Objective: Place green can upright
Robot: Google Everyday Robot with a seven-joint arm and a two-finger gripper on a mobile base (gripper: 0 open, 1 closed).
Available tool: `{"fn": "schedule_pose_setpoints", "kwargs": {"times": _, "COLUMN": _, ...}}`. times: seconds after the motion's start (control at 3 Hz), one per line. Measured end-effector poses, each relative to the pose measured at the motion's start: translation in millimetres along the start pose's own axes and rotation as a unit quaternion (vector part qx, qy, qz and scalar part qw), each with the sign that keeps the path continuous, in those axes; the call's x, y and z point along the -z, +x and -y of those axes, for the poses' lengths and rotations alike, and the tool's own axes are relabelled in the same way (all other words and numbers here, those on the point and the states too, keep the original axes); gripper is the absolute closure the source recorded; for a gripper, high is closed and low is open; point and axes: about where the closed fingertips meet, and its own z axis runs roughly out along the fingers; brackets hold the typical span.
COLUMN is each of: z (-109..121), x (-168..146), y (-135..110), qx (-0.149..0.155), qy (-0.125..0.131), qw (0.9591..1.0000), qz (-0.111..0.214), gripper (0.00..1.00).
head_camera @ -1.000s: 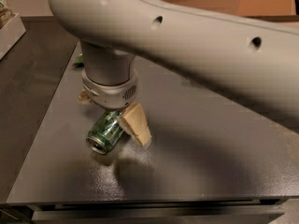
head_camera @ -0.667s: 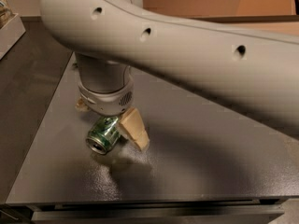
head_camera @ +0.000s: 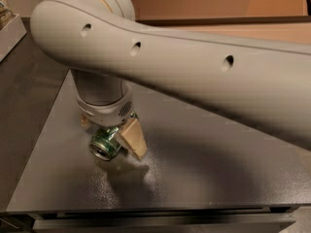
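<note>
The green can (head_camera: 106,143) lies on its side, its silver end facing the camera, on the dark table (head_camera: 204,174) near the front left. My gripper (head_camera: 112,139) hangs from the big grey arm and is closing around the can. One tan finger (head_camera: 134,138) shows on the can's right side; the other finger is mostly hidden behind the wrist at the left. The can's far end is hidden by the gripper.
The grey arm (head_camera: 194,67) spans the upper view from left to right and hides the table's back. A pale tray corner (head_camera: 9,30) sits at the far left. The table's front edge (head_camera: 155,210) runs well below the can.
The arm and gripper have shifted slightly left and lower with the can not yet in the grip. The can stays on its side.
</note>
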Motion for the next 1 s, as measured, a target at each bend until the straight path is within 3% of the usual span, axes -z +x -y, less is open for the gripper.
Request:
{"fn": "schedule_pose_setpoints", "kwargs": {"times": 0.67, "z": 2, "x": -3, "y": 1, "qx": 0.001, "qy": -0.009, "qw": 1.0000, "qz": -0.003, "gripper": 0.64}}
{"fn": "schedule_pose_setpoints", "kwargs": {"times": 1.0, "z": 7, "x": 11, "y": 3, "qx": -0.022, "qy": 0.006, "qw": 0.9997, "qz": 0.011, "gripper": 0.88}}
